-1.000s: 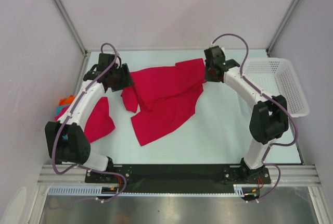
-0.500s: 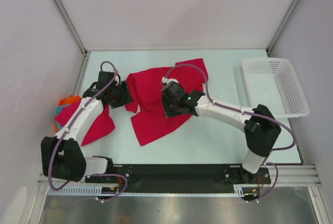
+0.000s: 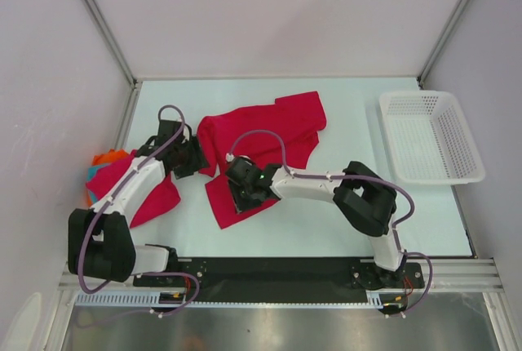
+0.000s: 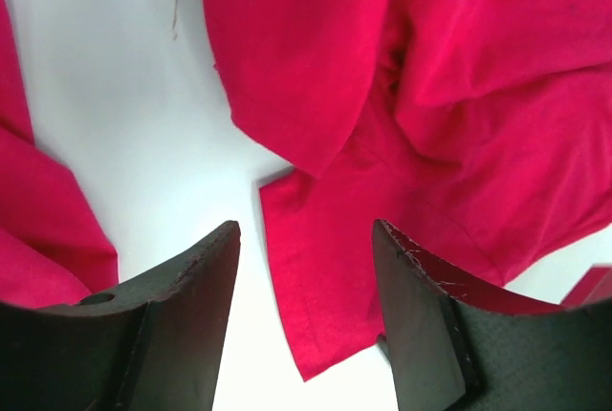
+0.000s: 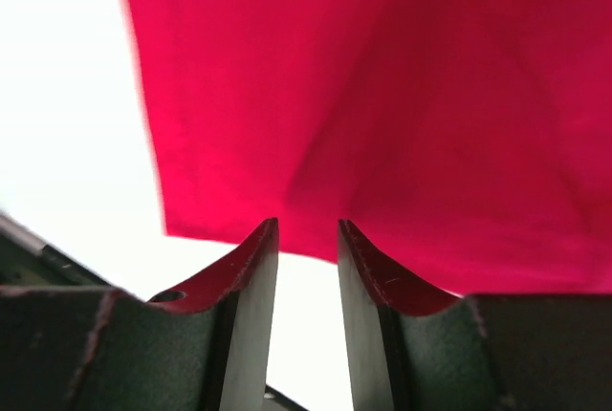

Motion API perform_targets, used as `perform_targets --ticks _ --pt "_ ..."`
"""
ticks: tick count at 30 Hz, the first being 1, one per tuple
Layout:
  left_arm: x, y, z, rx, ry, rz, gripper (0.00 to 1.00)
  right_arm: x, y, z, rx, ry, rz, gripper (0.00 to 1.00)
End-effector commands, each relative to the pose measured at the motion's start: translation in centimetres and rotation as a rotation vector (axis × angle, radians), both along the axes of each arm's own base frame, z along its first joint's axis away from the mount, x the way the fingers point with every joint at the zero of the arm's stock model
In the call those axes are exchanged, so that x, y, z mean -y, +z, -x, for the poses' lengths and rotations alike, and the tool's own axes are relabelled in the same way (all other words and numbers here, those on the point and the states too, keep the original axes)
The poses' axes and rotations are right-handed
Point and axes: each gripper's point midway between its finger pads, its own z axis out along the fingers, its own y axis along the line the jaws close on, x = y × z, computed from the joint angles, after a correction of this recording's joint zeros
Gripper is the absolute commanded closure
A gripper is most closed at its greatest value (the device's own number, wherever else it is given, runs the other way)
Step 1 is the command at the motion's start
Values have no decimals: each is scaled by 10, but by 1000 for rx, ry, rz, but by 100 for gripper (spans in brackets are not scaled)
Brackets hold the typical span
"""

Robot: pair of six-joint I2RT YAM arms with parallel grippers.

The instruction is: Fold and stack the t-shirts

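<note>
T-shirts (image 3: pixel 277 126), two crimson, basket (image 3: pixel 428 139), one

Top view: bright, even light from overhead, no hard glare. White table (image 3: pixel 342 216) reads pale and slightly washed. Shadows soft and short, hugging the arms and the red shirt (image 3: pixel 273 118) edges. Metal strip (image 3: pixel 285 326) at the near edge shows a dull sheen. Focus sharp across the frame.

Left wrist view: table nearly blown out. Shirt folds carry soft shading. Left fingers (image 4: pixel 182 335) dark, detail crisp.

Right wrist view: table overexposed at left. Shirt edge blurred, cloth texture lost. Right fingers (image 5: pixel 244 325) pick up a red tint on their upper edges.
</note>
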Motion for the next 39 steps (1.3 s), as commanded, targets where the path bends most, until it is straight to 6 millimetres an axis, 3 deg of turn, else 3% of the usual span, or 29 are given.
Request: perform_targets --ticks 1,8,18,25,26,30,33,34,36,37,39 --pt "-2 13 -9 74 43 15 37 -42 27 8 26 36 -92 64" --pt "-8 27 -5 105 73 -1 37 -63 27 35 23 91 -93 63" --pt "-39 72 3 234 190 2 37 -56 -15 41 -17 87 -23 62" --pt "-46 77 10 240 191 12 36 -47 -39 42 -31 95 39 63" --pt "-48 77 10 243 195 14 36 -45 -41 42 -31 99 48 66" --pt "-47 75 13 238 183 20 36 -22 -45 33 -47 56 75 100" --pt "-56 76 14 241 205 21 35 6 -36 19 -1 -19 90 100" --pt "-56 75 14 240 204 24 35 13 -15 9 27 -52 57 100" --pt "-56 76 14 241 201 27 35 40 -9 2 66 -99 98 100" --pt "-56 76 13 244 199 30 35 47 17 -5 106 -124 65 100" --pt "-55 73 14 236 195 37 35 70 38 -13 174 -170 103 100"
